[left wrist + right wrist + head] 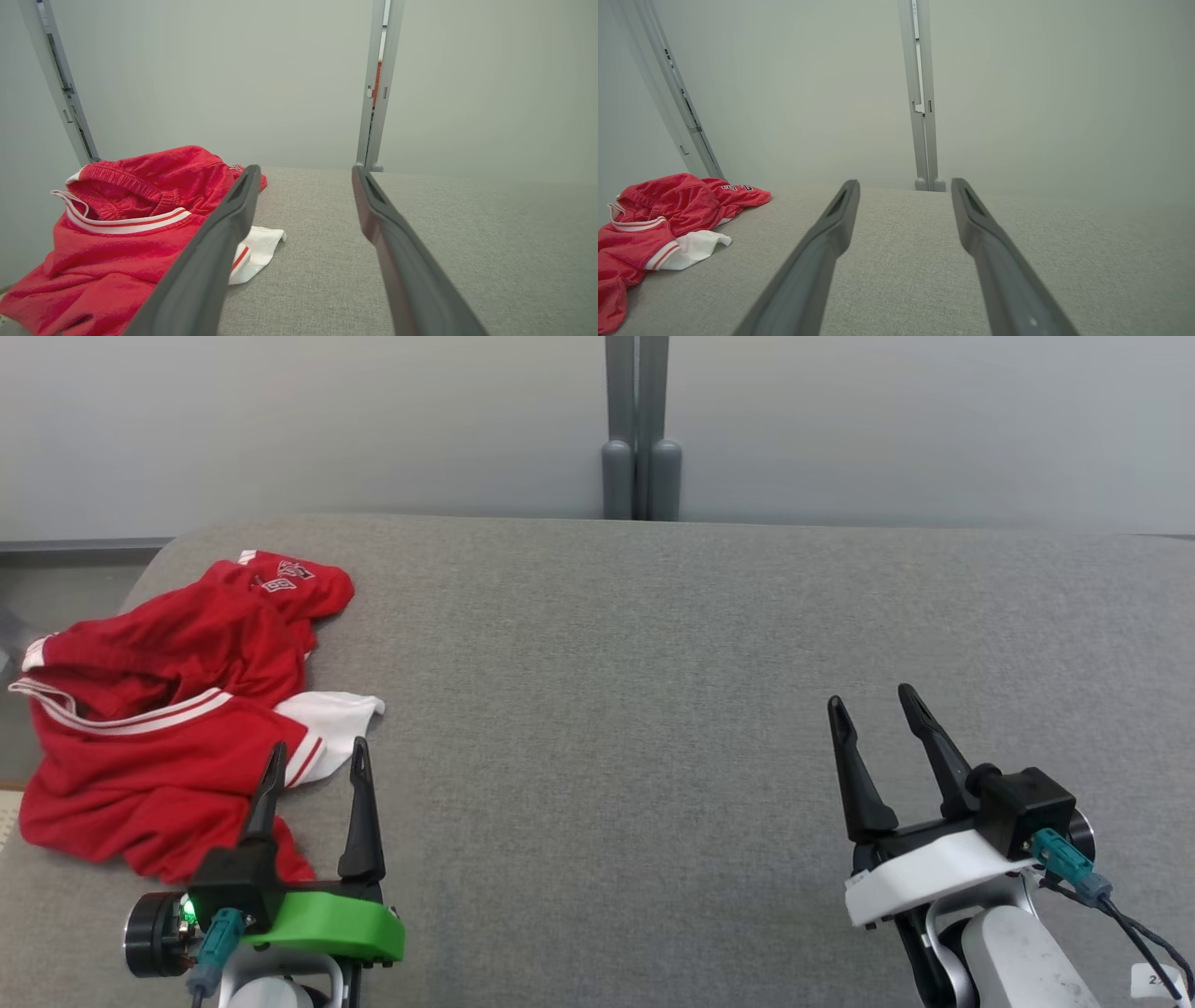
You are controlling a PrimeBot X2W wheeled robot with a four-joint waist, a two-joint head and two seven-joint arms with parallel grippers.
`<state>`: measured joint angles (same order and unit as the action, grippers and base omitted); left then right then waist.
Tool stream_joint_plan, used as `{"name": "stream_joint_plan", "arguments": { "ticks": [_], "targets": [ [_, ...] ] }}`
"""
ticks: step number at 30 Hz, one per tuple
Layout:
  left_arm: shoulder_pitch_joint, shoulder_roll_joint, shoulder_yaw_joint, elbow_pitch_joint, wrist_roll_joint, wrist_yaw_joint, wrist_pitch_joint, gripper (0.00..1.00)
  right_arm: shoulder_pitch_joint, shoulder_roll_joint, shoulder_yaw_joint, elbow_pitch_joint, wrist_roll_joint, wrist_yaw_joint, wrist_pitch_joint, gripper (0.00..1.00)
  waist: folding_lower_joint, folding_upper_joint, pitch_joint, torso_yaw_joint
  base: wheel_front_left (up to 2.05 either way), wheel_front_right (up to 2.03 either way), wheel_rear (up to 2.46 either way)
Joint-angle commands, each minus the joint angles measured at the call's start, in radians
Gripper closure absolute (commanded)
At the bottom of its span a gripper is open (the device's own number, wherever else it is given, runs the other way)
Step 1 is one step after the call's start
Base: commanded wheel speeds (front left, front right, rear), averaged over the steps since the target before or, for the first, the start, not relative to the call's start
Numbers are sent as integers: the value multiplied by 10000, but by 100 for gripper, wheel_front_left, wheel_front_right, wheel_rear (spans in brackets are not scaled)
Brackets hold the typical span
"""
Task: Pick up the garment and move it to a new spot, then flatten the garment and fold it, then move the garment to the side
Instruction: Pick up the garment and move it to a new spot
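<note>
Far left first: the garment [159, 709] lies in a crumpled red heap at the left end of the table [607, 709]. Its white-striped trim is bunched up and a white flap [336, 717] pokes out toward the middle. Its outer edge looks to reach the table's rim. Nothing lifted, nothing flattened, nothing folded, so I'd call this the very start of the job.

Next along is the left gripper [318, 745]. Its jaws are spread wide with nothing between them, and it hangs at the heap's near right corner. In the head view its left finger crosses red cloth and its right finger crosses grey. I can't tell whether it touches the fabric.

Through the middle there's a broad stretch of grey table, which looks a likely landing spot for the move.

Out on the right is the right gripper [870, 696]. Its jaws are also spread and empty, and it is well apart from the garment.

That leaves the pick-up, the carry, the spreading, the fold and the push aside. The left arm looks best placed to grab first.
</note>
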<state>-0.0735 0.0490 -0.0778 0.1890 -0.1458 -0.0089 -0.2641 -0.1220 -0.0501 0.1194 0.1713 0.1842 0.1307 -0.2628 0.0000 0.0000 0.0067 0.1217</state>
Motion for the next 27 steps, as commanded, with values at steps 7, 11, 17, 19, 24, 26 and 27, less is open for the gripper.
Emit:
{"name": "stream_joint_plan", "arguments": {
  "ticks": [7,11,17,19,24,26,27],
  "targets": [
    [-2,28,257,-9,-240,32,-7,0,90,-10,278,40,266,1,-30,0,0,0,93,1729,0,0,0],
    [45,26,381,92,-465,71,-7,0,10,-44,525,133,329,1,-30,0,0,0,108,2399,0,0,0],
    [141,26,557,189,-482,78,-7,0,-59,-100,780,190,424,-1,-30,0,0,0,53,3038,0,0,0],
    [194,25,590,220,-467,74,-7,0,-84,-128,809,230,443,-1,-30,0,0,0,17,3147,0,0,0],
    [251,25,646,307,-460,36,-7,0,-82,-134,909,290,481,-1,-30,0,0,0,-29,3234,0,0,0],
    [178,34,704,394,-536,-9,-5,0,-120,-146,988,277,483,-1,-30,0,0,0,-7,3180,0,0,0],
    [120,61,713,485,-596,-73,-7,0,-143,-150,1035,263,480,-1,-30,0,0,0,11,3133,0,0,0]
  ]
}}
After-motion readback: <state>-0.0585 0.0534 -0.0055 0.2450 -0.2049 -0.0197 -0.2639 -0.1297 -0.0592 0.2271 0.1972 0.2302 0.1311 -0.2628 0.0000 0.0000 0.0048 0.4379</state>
